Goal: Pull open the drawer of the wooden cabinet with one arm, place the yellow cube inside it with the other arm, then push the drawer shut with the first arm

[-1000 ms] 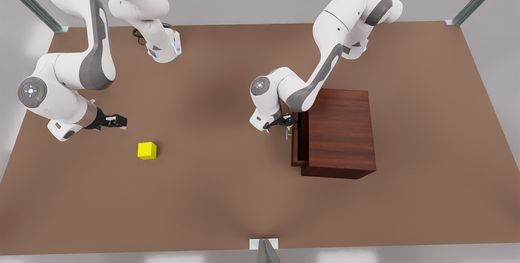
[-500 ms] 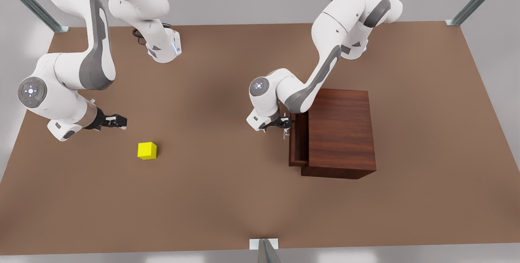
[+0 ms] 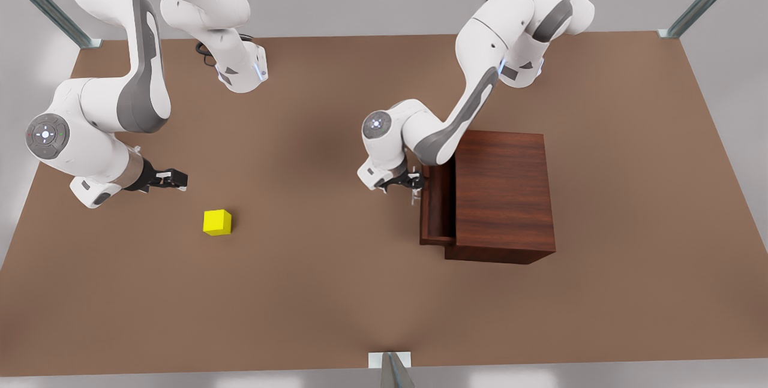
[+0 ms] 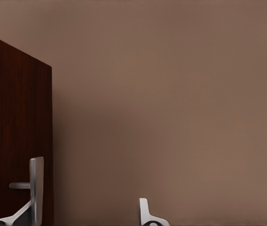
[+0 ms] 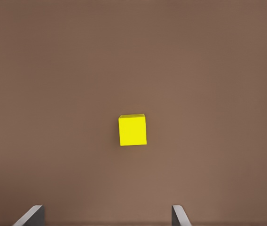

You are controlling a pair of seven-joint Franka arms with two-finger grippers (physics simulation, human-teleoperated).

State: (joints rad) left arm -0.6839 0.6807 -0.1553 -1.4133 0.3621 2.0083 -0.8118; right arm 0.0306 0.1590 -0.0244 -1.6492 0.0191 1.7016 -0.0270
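A: Where is the left gripper [image 3: 414, 186] seen?

B: It is seen at the front of the wooden cabinet [image 3: 504, 190], which stands in the half of the tabletop [image 3: 336, 304] toward the front view's right edge. In the left wrist view the gripper is held wide, and one of its fingers [image 4: 36, 188] is placed just against the silver handle [image 4: 18, 185]. Nothing is enclosed between the two fingers.

A: And the drawer [image 3: 437, 208]?

B: It is drawn partly out of the cabinet, toward the middle of the tabletop. Its inside is seen as a narrow dark strip beside the cabinet's top.

A: Where is the yellow cube [image 3: 217, 222] located?

B: It is laid flat on the tabletop, in the half toward the front view's left edge, well apart from the cabinet.

A: Is it touched by the right gripper [image 3: 179, 179]?

B: No. This gripper is held near the cube and apart from it, closer to the left edge. Its fingers are spread wide and nothing is held. In the right wrist view the cube is seen ahead, between the lines of the two fingers.
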